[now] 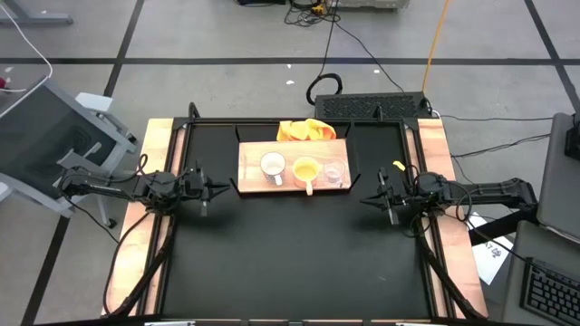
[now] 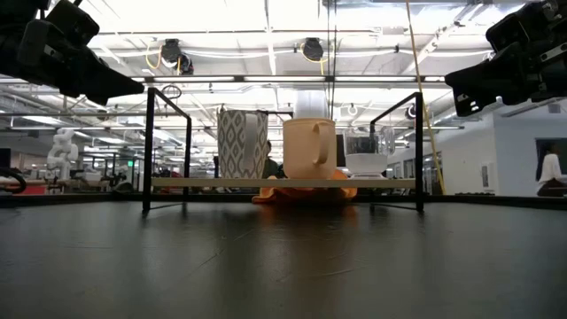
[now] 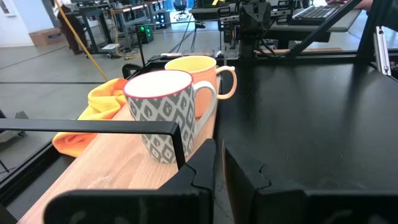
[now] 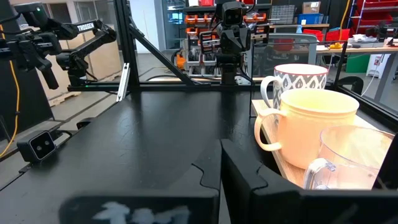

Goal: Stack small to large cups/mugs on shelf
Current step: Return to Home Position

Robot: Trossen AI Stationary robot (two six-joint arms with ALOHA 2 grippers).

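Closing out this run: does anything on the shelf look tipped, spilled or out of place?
Nothing stands out: the patterned mug, orange-yellow mug and clear cup stand upright in a row on the shelf. Only a crumpled orange cloth lies bunched at its far edge.

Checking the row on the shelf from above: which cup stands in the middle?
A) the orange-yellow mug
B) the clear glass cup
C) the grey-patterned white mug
A: in the high view the orange-yellow mug stands on the shelf between the patterned white mug and the clear glass cup.
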